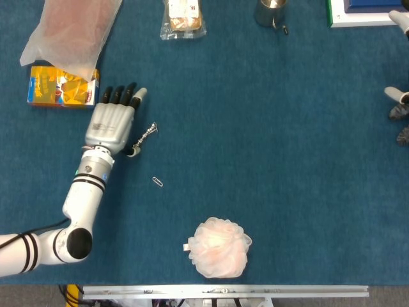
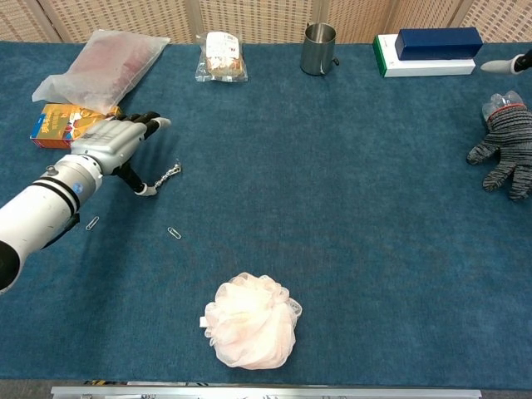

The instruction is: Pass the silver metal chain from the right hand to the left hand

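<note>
The silver metal chain (image 1: 146,135) (image 2: 169,175) lies stretched diagonally on the blue table cloth, left of centre. My left hand (image 1: 110,125) (image 2: 112,143) hovers flat just to its left, fingers straight and pointing away from me. Its thumb tip touches the chain's near end, and no finger is wrapped around the chain. Of my right hand only a pale fingertip (image 1: 401,19) (image 2: 502,65) shows at the far right edge, well away from the chain. How its fingers stand is hidden.
A pink bath pouf (image 1: 220,246) sits near the front edge. Paperclips (image 1: 157,181) (image 2: 91,223) lie near my left arm. A yellow box (image 1: 62,86) and plastic bag (image 1: 73,29) are beyond the hand. Metal cup (image 2: 318,48), boxes (image 2: 436,41) and a striped glove (image 2: 504,154) are at the back and right.
</note>
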Available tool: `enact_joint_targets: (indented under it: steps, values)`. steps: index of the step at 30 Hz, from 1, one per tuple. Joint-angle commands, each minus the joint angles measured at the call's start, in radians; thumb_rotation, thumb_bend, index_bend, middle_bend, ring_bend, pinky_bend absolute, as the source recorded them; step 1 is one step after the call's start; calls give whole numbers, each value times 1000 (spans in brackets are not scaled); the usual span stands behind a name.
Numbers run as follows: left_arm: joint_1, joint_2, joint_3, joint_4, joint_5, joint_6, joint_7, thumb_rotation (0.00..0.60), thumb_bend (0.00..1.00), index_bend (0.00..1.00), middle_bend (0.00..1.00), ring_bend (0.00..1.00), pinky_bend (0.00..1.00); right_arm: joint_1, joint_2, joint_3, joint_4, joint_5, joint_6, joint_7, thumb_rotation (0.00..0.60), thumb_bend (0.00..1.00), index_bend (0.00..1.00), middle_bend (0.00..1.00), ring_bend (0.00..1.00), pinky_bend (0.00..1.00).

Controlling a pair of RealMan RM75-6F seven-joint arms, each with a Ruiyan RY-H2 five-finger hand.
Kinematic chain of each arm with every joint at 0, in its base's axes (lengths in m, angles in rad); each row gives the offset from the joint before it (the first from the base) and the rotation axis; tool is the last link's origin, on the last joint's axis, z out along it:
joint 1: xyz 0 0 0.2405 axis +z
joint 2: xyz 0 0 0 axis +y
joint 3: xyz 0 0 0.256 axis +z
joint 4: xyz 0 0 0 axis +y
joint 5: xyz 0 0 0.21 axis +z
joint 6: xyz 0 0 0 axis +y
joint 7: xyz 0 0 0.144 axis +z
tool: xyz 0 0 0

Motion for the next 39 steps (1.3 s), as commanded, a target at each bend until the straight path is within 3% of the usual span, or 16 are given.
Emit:
enact_joint_targets:
  steps: [1, 14, 39]
  values:
    - [4, 4, 5, 8, 0, 10, 11, 600, 19, 0, 0, 0, 2, -1, -1, -1, -1, -1, 0, -1, 600, 0, 81, 25, 0, 35]
    - [18, 17, 10, -23, 29, 14, -11, 600, 19, 0, 0, 0, 2, -1, 1, 3, -11, -2, 0, -7, 600, 0, 81, 25, 0, 35]
    - [-3, -4, -37, 77, 22, -1, -23, 600, 20, 0, 0, 0, 2, -4, -2, 3, -9, -1, -3, -1, 600, 0, 81, 25, 0, 35]
